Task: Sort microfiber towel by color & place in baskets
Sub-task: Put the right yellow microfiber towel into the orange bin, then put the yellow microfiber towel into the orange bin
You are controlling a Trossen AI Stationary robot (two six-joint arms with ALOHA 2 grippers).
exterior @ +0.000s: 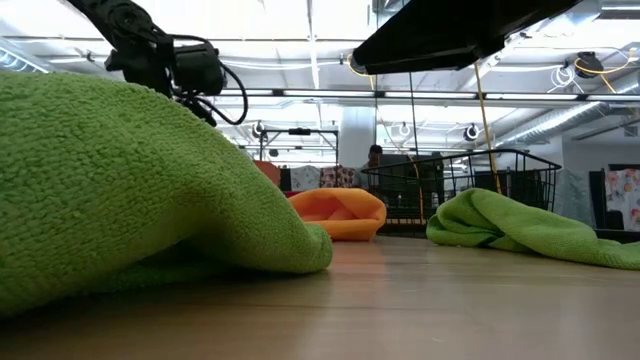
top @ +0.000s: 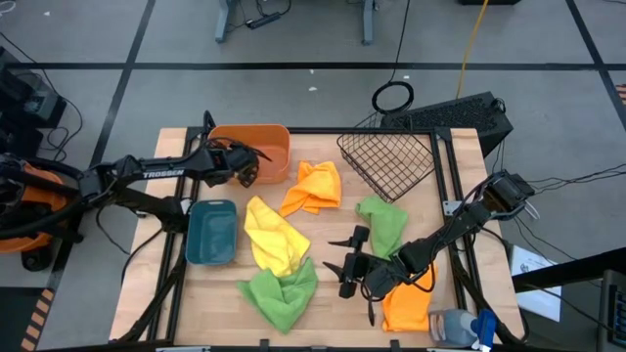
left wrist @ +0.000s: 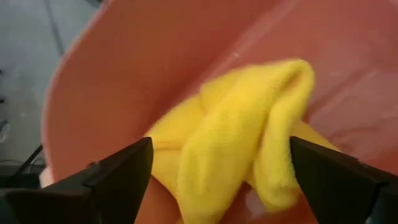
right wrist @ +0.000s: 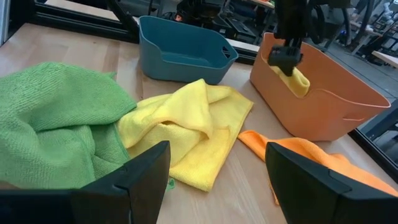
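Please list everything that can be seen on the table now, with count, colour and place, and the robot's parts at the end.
orange tub: 1, orange, far left.
yellow towel in tub: 1, yellow, hanging into the orange tub.
teal tub: 1, teal-blue, left side.
wire basket: 1, dark, far right, tilted.
yellow towel on table: 1, yellow, centre.
orange towels: 2, orange, one centre, one near right.
green towels: 2, green, one near centre, one right of centre.
spray bottle: 1, blue cap, near right corner.
left gripper: over the orange tub.
right gripper: open, well above the table's near centre.
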